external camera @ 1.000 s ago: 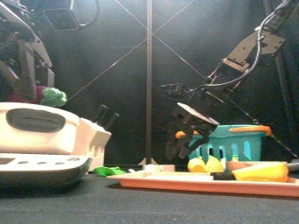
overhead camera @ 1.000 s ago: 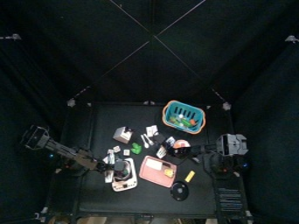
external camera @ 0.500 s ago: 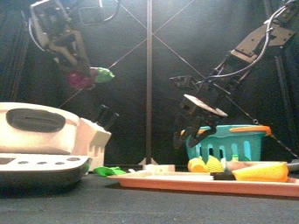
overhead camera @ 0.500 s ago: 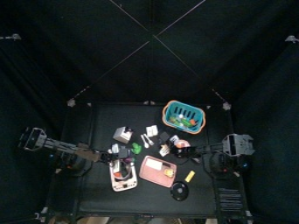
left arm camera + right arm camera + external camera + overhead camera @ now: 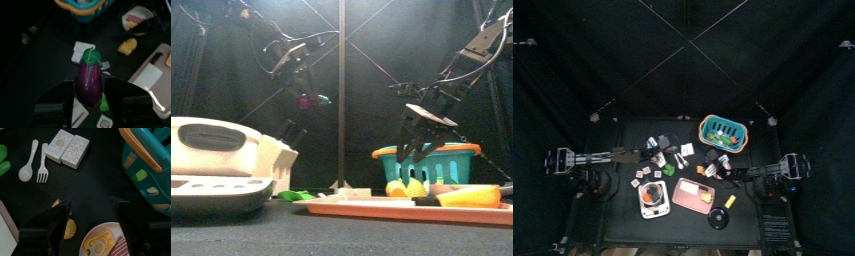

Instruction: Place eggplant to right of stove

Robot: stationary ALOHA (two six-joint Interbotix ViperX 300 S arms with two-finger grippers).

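Note:
The eggplant (image 5: 89, 82) is purple with a green cap. My left gripper (image 5: 305, 84) is shut on it and holds it high in the air, above and behind the stove's right side; the eggplant (image 5: 309, 100) hangs under the jaws. In the top view this gripper (image 5: 660, 152) is over the table's middle back. The stove (image 5: 218, 165) is white and stands near at the front left; from above the stove (image 5: 653, 201) lies by the front edge. My right gripper (image 5: 92, 203) is open and empty, and hangs by the plate with the egg, in front of the teal basket (image 5: 428, 160).
A pink tray (image 5: 694, 195) with yellow food lies right of the stove. A plate with an egg (image 5: 103, 245), a spoon and fork (image 5: 33, 160) and two speckled blocks (image 5: 69, 148) lie on the table. Small cards and green bits are scattered mid-table.
My left gripper has carried the eggplant up from just above the stove and away toward the table's back and right. The right arm has drawn back a little to the right.

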